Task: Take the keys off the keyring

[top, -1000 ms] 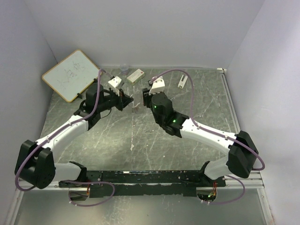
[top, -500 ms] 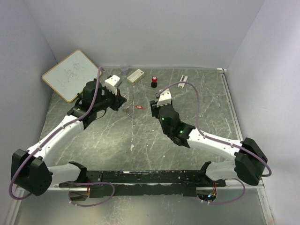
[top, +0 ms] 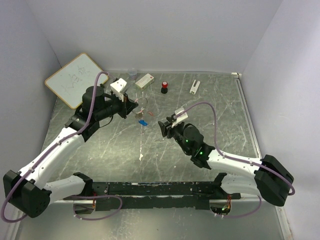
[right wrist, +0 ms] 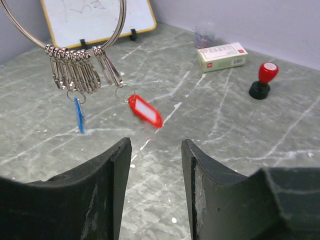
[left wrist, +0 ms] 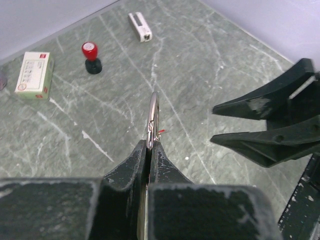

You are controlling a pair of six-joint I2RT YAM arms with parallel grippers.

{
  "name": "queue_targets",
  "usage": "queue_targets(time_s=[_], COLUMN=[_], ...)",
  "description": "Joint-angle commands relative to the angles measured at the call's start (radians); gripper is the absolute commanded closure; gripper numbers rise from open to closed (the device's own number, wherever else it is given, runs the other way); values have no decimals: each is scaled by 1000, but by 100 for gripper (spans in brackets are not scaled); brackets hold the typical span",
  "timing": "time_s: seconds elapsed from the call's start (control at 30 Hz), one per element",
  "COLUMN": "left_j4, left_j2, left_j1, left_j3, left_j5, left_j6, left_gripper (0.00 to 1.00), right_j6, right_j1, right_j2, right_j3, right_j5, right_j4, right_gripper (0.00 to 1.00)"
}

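My left gripper (top: 133,106) is shut on the thin silvery keyring (top: 142,102) and holds it above the table. In the left wrist view the ring (left wrist: 153,111) stands edge-on between the closed fingertips (left wrist: 150,146). Several silvery keys (right wrist: 80,70) hang bunched on the ring (right wrist: 120,20), with a blue-headed key (right wrist: 78,115) and a red-headed key (right wrist: 145,111) dangling below. The blue one also shows in the top view (top: 142,121). My right gripper (top: 162,125) is open and empty, a short way right of and below the keys, pointed at them (right wrist: 155,145).
A whiteboard (top: 75,80) leans at the back left. A white box (top: 144,80), a small clear cup (top: 132,73), a black stamp with a red top (top: 164,88) and a small white piece (top: 194,87) lie along the back of the table.
My right gripper has drawn back from the ring toward the near right. My left gripper has kept the ring and shifted slightly; the blue key now hangs in sight.
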Motion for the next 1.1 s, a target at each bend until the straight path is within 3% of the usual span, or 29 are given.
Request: queue_targets(time_s=[0.0, 1.07], left_j4=[39, 109], left_j2=[-53, -97], left_j1=[-13, -19], left_j3=[39, 25], left_j5=[85, 141], left_j6=[-21, -87], left_gripper=[92, 91], right_j6=[5, 14], right_j1=[-4, -3], right_j2=[23, 108], right_j3=[22, 102], right_j5=[-78, -165], right_j4=[103, 119], right_gripper=[55, 56])
